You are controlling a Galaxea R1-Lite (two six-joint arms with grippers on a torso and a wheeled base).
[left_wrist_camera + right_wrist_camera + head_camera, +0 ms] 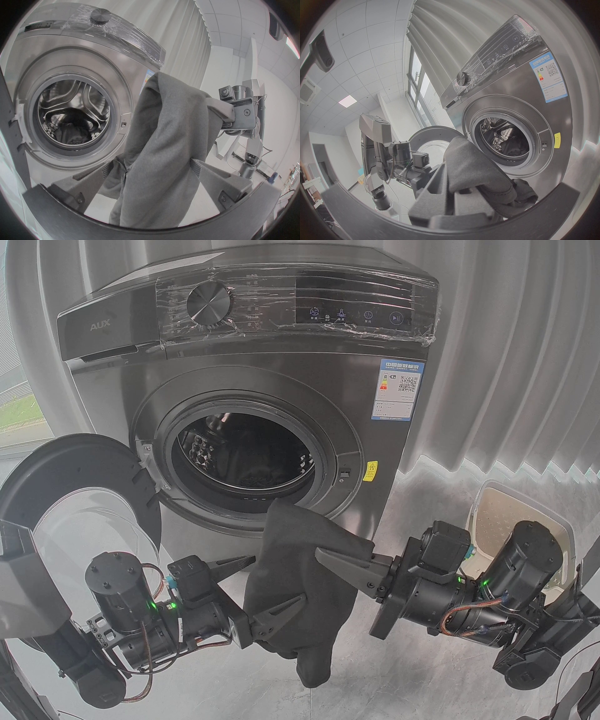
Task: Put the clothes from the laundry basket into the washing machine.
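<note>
Grey marbled tile floor (406, 677); pale pleated curtains (512, 352) behind. Silver front-loading washing machine (356, 377), with its round dark door (69, 471) swung open to the left. Dark heap (256, 459) in the drum, likely clothing. Dark grey cloth garment (300, 540) hangs in front of the opening, right gripper (322, 555) clenched on it. Left gripper (278, 578) fingers spread wide, straddling the garment's lower part. White plastic laundry basket (478, 502) stands right of the machine, partly behind the right arm.
</note>
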